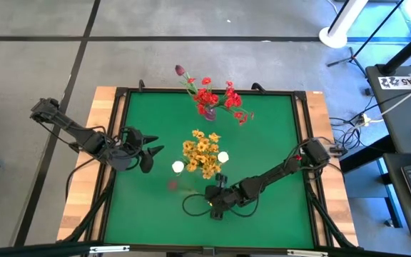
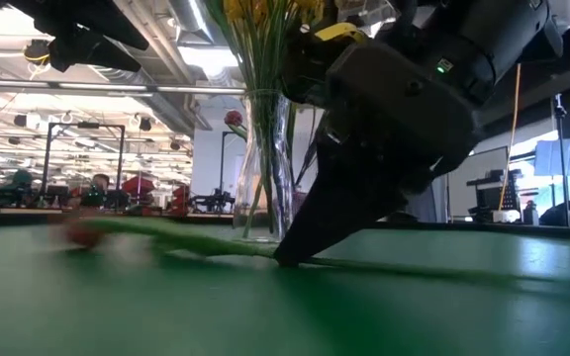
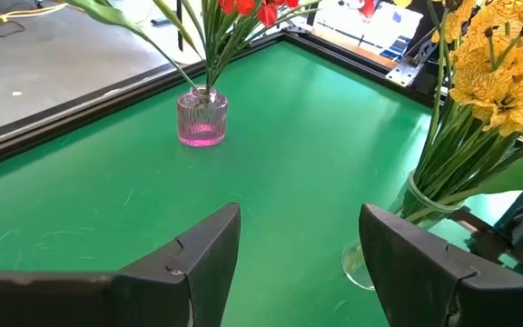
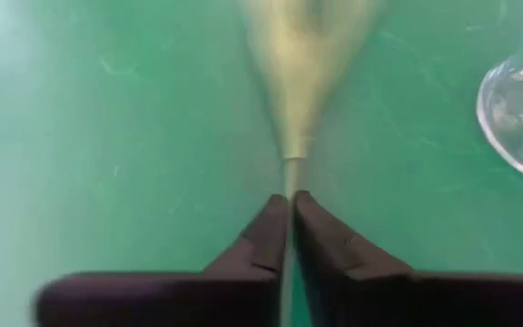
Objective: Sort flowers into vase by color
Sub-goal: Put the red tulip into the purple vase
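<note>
A green-stemmed flower with a red blossom (image 2: 82, 237) lies flat on the green mat (image 1: 262, 143), its blossom (image 1: 171, 185) near the clear vase. My right gripper (image 4: 291, 211) reaches down at the mat's near middle (image 1: 216, 196) and is shut on the flower's stem. The clear glass vase (image 2: 263, 168) stands mid-table and holds yellow blossoms (image 1: 202, 151) and white buds (image 1: 178, 167). A small pink vase (image 3: 202, 118) near the far edge holds red blossoms (image 1: 216, 98) and a maroon bud (image 1: 180, 70). My left gripper (image 3: 300, 250) hovers open to the left of the clear vase (image 1: 152, 151). My right gripper pinches the flower's thin stem (image 4: 290, 173) between its two fingertips (image 2: 287, 255), just behind a leaf (image 4: 302, 54). The fingers slant down from above and lie along the stem. The stem lies on the mat (image 2: 196, 247), and so does the blossom.
A raised dark frame (image 1: 302, 128) edges the mat, with wooden table borders outside it. The clear vase base (image 4: 520, 118) sits close beside my right gripper. Open mat lies between the two vases and at the right half of the table.
</note>
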`<state>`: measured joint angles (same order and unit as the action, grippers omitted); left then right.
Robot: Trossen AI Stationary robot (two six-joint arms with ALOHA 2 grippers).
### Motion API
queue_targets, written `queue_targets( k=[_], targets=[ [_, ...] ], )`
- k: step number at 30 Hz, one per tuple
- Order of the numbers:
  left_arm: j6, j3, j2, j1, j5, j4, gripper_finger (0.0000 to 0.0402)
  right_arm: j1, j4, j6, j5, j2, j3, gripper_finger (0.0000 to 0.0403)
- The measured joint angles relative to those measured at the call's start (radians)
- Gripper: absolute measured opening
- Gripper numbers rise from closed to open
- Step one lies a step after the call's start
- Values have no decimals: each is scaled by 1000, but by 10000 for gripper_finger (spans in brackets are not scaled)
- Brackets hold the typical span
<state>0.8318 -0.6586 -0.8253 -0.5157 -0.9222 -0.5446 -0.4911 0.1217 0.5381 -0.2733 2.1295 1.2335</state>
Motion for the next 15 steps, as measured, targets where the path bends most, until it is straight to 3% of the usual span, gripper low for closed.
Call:
queue_targets(
  k=[2,8,15],
  targets=[
    [0,0,0,0,0,0,219,-1,7,-19,10,-7,0,9],
    [0,0,0,0,0,1,219,-12,59,-57,37,-79,-8,5],
    [0,0,0,0,22,8,219,-59,200,-76,-67,-241,-12,3]
  ],
)
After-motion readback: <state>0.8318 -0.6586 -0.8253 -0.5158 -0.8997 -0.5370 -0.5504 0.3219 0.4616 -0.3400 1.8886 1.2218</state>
